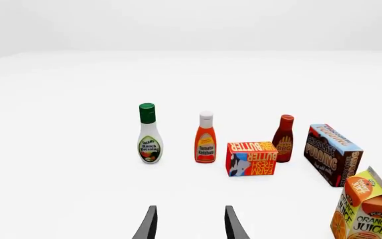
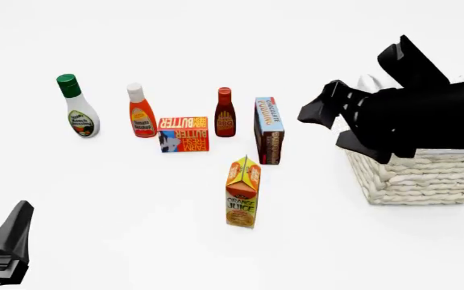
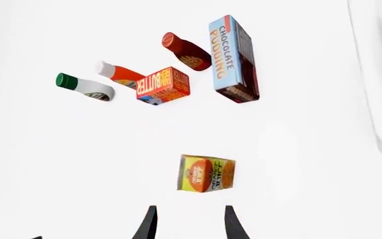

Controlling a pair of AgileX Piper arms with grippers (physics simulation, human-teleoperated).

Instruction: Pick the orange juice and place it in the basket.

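Standing upright alone on the table (image 2: 119,241), nearer the arms than the row of groceries and well apart from the basket (image 2: 425,178) at the right: the orange juice (image 2: 243,192), likely a light, stiff carton with smooth, slightly slippery flat sides, best pinched across two opposite faces around mid-height, below the gable top. Poised high over the carton and pointing down at it: the right gripper (image 3: 189,221), fingers parted moderately, empty, touching nothing. Parked low at the near left, likewise parted and empty: the left gripper (image 1: 189,223)
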